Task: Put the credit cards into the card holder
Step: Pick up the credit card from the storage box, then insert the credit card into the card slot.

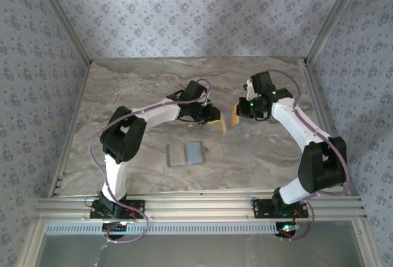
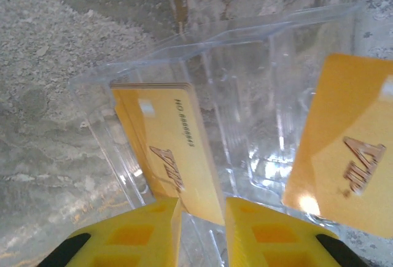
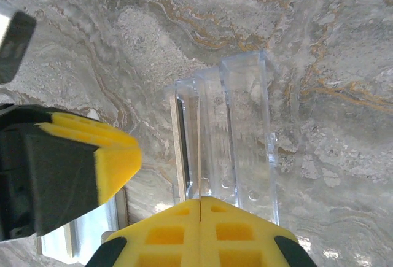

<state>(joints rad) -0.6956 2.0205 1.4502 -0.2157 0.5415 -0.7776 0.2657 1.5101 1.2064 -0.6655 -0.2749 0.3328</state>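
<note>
Right gripper [image 3: 201, 205] clamped shut on one upright credit card [image 1: 233, 117]; card holder [image 1: 185, 154] lies open, down-left toward the bases (left gripper [image 2: 202, 208] jaws slightly apart at the card stack [image 2: 169, 150]).

The worktop [image 1: 123, 89] is a marbled grey-beige slab with rust-coloured veins. Near its front middle the grey card holder [image 1: 185, 154] lies open and flat. Farther back, a clear plastic box [image 3: 245, 132] seems to rest on the stone, with yellow credit cards [image 2: 175, 150] standing in it.
</note>
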